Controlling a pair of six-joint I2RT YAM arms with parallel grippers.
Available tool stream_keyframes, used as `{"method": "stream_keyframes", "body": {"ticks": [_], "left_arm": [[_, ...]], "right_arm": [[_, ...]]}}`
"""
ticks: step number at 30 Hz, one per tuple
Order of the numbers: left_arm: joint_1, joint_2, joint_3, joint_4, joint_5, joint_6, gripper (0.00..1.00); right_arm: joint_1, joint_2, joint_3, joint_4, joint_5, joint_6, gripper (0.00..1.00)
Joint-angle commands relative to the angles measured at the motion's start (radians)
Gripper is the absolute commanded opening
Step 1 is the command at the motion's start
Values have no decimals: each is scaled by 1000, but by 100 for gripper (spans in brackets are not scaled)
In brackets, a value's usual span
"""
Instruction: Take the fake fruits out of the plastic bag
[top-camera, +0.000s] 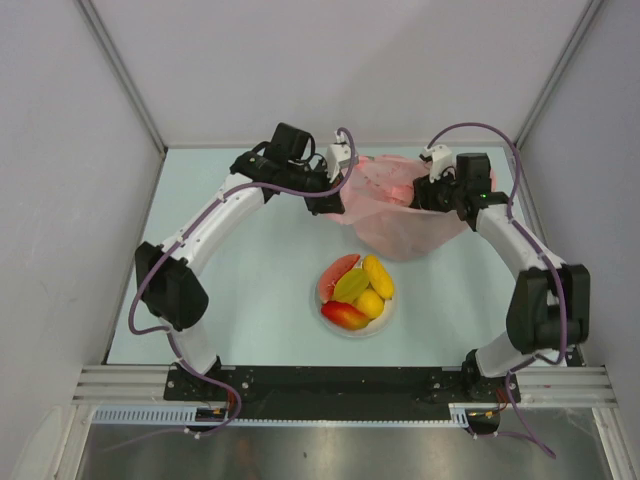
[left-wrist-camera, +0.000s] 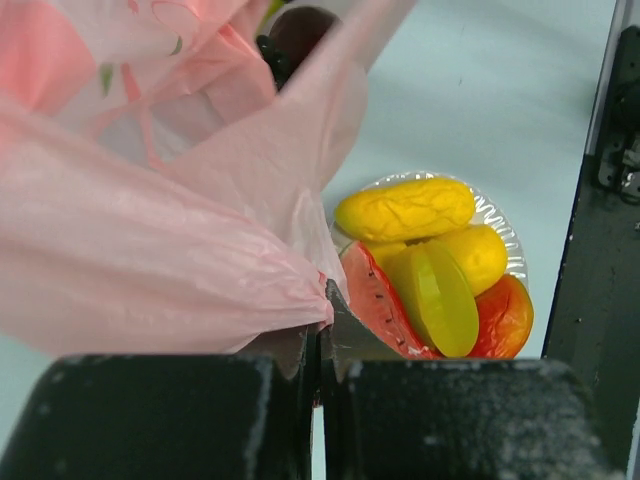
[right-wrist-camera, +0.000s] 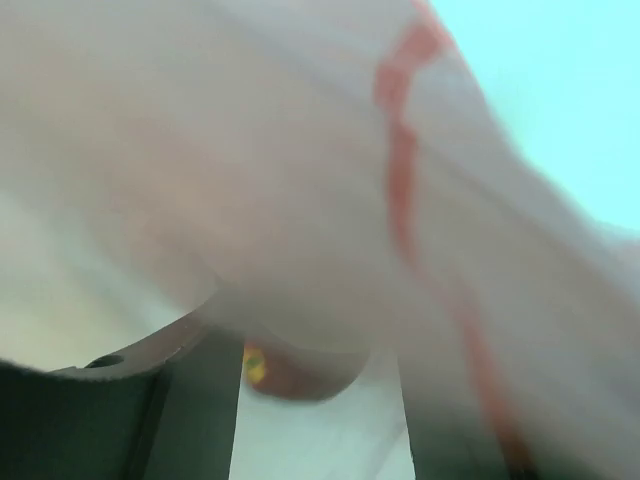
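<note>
Pale green table (top-camera: 240, 290) between grey walls: from above, we see the bag (top-camera: 400, 215) at the far middle, between the left gripper (top-camera: 335, 195) and the right gripper (top-camera: 428, 195). The fruits (top-camera: 358, 290) are piled on a plate (top-camera: 388, 318) just in front of it.

At the left wrist, the jaws are clenched on a fold of the bag (left-wrist-camera: 150, 250). We cannot read its red-and-green print.

At the right wrist, blurred film of the bag (right-wrist-camera: 300, 150) drapes over the fingers. They stand apart, but we cannot tell whether they grip anything.

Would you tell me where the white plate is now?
In the top view, the white plate sits near the middle of the table, on the near side of the plastic bag.
</note>
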Motion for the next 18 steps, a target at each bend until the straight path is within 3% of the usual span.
{"method": "stream_keyframes", "body": {"ticks": [1, 5, 11, 14, 18], "left_arm": [[5, 51, 94, 67, 59, -74, 0], [3, 67, 152, 106, 76, -120, 0], [5, 45, 134, 107, 78, -126, 0], [3, 24, 113, 116, 70, -122, 0], [3, 4, 91, 115, 59, -105, 0]], "right_arm": [[23, -182, 56, -234, -128, -72, 44], [23, -236, 47, -398, -203, -126, 45], [13, -336, 30, -400, -249, -118, 46], [40, -362, 30, -475, -157, -169, 45], [45, -366, 30, -536, 134, -177, 38]]}}
